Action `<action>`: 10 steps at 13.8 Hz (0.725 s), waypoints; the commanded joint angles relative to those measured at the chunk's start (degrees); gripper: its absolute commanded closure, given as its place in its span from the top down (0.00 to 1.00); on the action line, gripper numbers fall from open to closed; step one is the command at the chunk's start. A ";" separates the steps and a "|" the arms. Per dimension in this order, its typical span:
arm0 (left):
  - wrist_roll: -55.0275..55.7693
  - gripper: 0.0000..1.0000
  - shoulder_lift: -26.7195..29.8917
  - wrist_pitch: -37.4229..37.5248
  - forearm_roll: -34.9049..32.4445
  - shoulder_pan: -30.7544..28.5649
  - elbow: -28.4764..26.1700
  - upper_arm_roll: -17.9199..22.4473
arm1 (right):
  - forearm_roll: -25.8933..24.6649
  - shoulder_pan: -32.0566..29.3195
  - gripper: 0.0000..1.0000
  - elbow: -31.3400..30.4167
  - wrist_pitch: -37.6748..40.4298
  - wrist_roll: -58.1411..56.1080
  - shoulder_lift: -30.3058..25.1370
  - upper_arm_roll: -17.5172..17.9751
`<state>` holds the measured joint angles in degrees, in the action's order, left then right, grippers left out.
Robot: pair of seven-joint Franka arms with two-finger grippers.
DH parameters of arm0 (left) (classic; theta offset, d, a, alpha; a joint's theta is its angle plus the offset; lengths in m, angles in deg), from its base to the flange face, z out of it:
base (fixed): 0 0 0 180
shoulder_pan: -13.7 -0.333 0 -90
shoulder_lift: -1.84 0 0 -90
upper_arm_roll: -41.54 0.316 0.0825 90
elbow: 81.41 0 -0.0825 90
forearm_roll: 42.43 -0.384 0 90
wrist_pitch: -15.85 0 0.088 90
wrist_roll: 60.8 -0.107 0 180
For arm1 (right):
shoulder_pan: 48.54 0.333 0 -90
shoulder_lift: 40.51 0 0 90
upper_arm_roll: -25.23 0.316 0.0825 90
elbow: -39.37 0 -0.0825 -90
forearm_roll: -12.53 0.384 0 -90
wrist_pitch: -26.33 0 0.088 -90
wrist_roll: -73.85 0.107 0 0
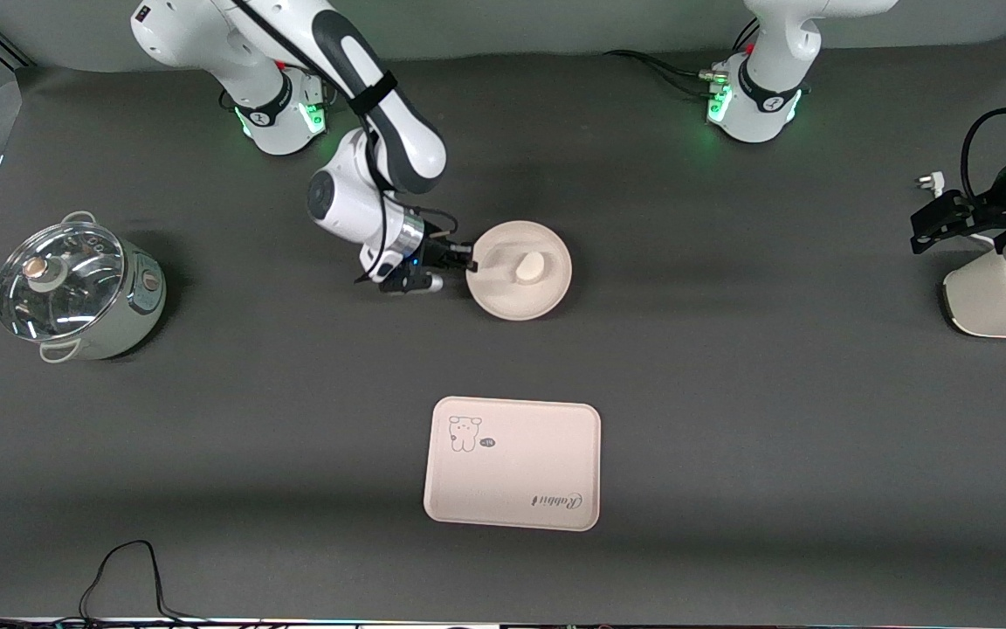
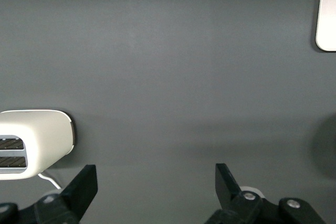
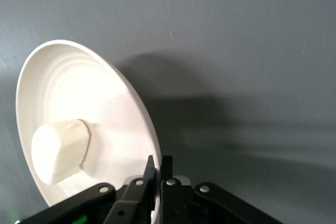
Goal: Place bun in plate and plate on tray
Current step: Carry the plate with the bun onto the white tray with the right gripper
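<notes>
The round cream plate (image 1: 512, 301) is in the middle of the table, and the off-white bun (image 1: 531, 266) lies in it. My right gripper (image 1: 468, 259) is shut on the plate's rim on the side toward the right arm's end. The right wrist view shows the fingers (image 3: 159, 169) pinching the rim, the plate (image 3: 105, 93) tilted with a shadow under it, and the bun (image 3: 58, 150) inside. The cream tray (image 1: 512, 463) with the rabbit drawing lies nearer to the front camera than the plate, with nothing on it. My left gripper (image 1: 926, 229) is open and empty (image 2: 155, 184), waiting at the left arm's end.
A white toaster (image 1: 1005, 297) stands under the left gripper and shows in the left wrist view (image 2: 31, 140). A pot with a glass lid (image 1: 75, 293) stands at the right arm's end. A black cable (image 1: 127, 568) loops at the table's front edge.
</notes>
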<state>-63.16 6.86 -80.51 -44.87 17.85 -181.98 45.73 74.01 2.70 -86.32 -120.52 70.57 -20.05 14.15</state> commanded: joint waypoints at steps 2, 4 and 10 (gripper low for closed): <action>-0.90 1.00 -1.06 0.82 -0.29 -0.10 1.26 -0.32 | -18.74 0.00 0.00 15.08 18.22 15.31 -0.60 -8.32; -0.89 1.00 -1.15 0.64 -0.20 -0.10 1.26 -0.32 | -19.20 -0.09 0.00 21.24 24.65 15.41 -0.08 -12.11; -0.89 1.00 -1.32 0.46 -0.11 -0.01 0.91 -0.32 | -16.75 -6.75 0.00 44.43 35.04 17.86 12.28 -14.06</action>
<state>-63.21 6.01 -80.55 -44.86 17.86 -181.98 45.60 56.24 -0.95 -54.03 -89.21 85.40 -16.86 -0.05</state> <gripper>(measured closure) 0.000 0.952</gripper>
